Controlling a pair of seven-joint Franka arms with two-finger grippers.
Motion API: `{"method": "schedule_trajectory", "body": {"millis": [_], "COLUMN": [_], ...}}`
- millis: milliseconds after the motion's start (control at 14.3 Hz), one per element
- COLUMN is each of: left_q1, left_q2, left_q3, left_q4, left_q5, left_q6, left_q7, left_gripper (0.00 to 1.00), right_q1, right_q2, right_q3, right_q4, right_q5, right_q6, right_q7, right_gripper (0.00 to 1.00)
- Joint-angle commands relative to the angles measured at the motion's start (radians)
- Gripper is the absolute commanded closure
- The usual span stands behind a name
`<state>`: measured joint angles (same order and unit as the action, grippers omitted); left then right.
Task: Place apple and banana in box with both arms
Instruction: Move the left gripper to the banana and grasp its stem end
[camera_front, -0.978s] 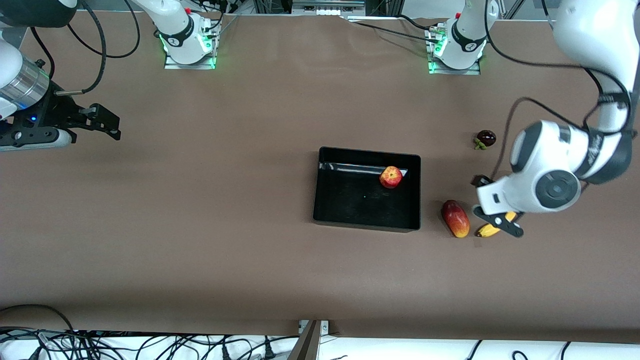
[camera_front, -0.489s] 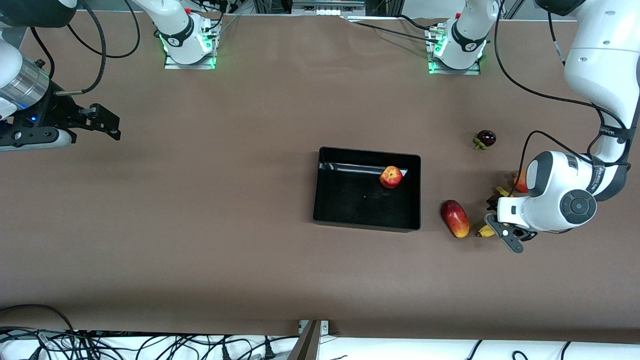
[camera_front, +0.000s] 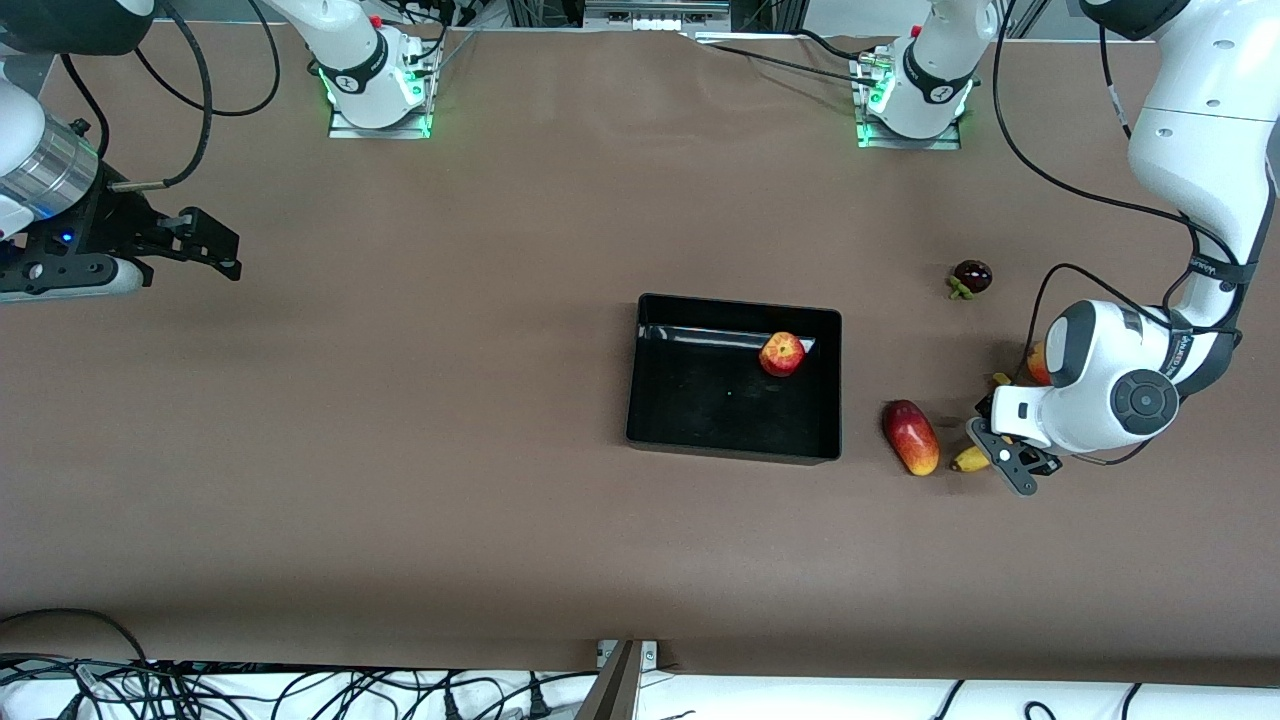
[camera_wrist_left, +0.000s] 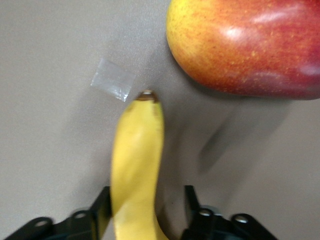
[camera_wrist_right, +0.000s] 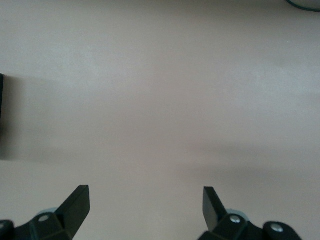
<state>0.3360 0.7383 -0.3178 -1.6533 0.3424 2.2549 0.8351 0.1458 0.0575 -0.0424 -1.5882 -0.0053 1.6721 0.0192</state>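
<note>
The apple (camera_front: 781, 354) already lies inside the box (camera_front: 735, 452), against the wall farther from the front camera and toward the left arm's end of it. The box sits near the middle of the table (camera_front: 450, 450). The banana (camera_front: 968, 460) is not yet in the box. It lies on the table toward the left arm's end, just beside an elongated red-and-yellow fruit (camera_front: 910, 437) that rests between it and the box. The left gripper (camera_front: 1000, 440) is down at the table over the banana, with its jaws set on either side of the fruit. In the left wrist view one finger (camera_wrist_left: 102, 205) is against the banana's skin while a gap shows between the peel and the other, so the jaws straddle it and no firm grip shows. The banana's dark tip points at a small clear patch of tape (camera_wrist_left: 112, 85) on the table. A reddish-orange round fruit (camera_front: 1038, 362) peeks out by the left arm's wrist, and a dark round fruit (camera_front: 971, 276) lies farther from the front camera, well apart. The right gripper (camera_front: 215, 245) waits over bare table at the right arm's end, jaws wide apart and holding nothing.
</note>
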Motion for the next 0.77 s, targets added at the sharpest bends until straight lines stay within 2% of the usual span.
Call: {"method": "schedule_trajectory", "body": {"millis": [0,140,349,699], "left_q1": [0.006,0.006,-0.02,-0.191], "left_q2": [-0.023,-0.027,-0.069,-0.094], "left_q3": [-0.009,-0.012,-0.023,-0.044], "left_q4": [-0.01,-0.003,0.041,0.306], "left_q5": [0.021,0.02,0.009,-0.028], "left_q6": [-0.015,-0.041,-0.193,-0.616], "left_q7": [0.019,0.01,-0.02,-0.302], "left_gripper": [1.0,1.0,1.0,0.99], "right_q1": [-0.015,-0.015,-0.015,-0.015], "right_q2": [0.004,0.004,0.004,0.005], "right_q3": [0.013,0.013,0.013,0.013], "right_q4": [0.016,0.016,0.016,0.016], "right_q5": [-0.004,-0.004,-0.004,-0.004], "right_q6": [-0.008,-0.008,-0.008,-0.008], "right_q7": [0.001,0.001,0.001,0.001], "right_gripper": [0.0,0.0,0.0,0.0]}}
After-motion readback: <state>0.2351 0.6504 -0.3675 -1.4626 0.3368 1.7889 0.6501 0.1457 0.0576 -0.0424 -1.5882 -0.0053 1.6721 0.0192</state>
